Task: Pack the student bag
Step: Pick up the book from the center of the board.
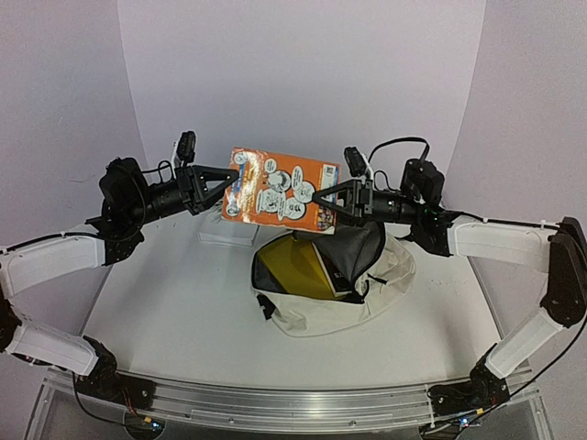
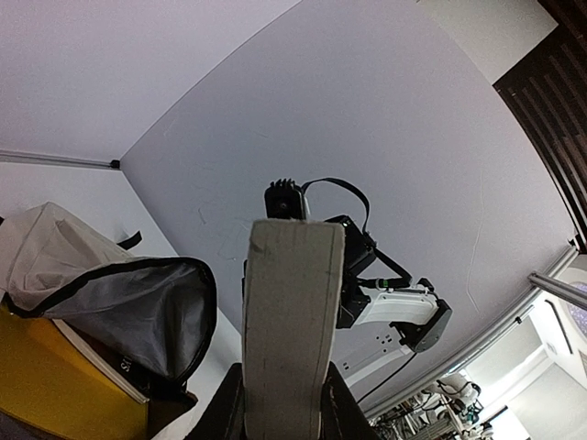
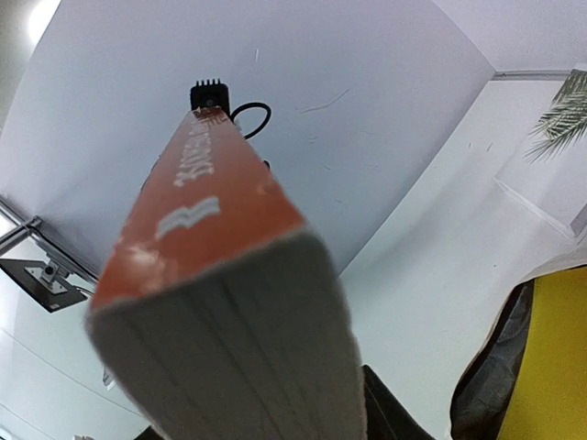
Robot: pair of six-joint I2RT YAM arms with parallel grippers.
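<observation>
An orange picture book [image 1: 280,188] hangs in the air above the student bag [image 1: 316,312], a cream backpack lying open on the table with dark lining showing. My left gripper [image 1: 223,183] is shut on the book's left edge; in the left wrist view its grey page edge [image 2: 289,312] rises from between the jaws [image 2: 282,412]. My right gripper [image 1: 319,197] is at the book's right edge. In the right wrist view the book [image 3: 220,302] fills the gap and one finger [image 3: 399,408] lies close beside it; contact is not visible. A yellow book [image 1: 286,266] sits inside the bag.
A flat pale object [image 1: 227,236] lies on the table behind the bag, under the left end of the book. A metal rail [image 1: 293,403] runs along the table's near edge. White walls curve round the back.
</observation>
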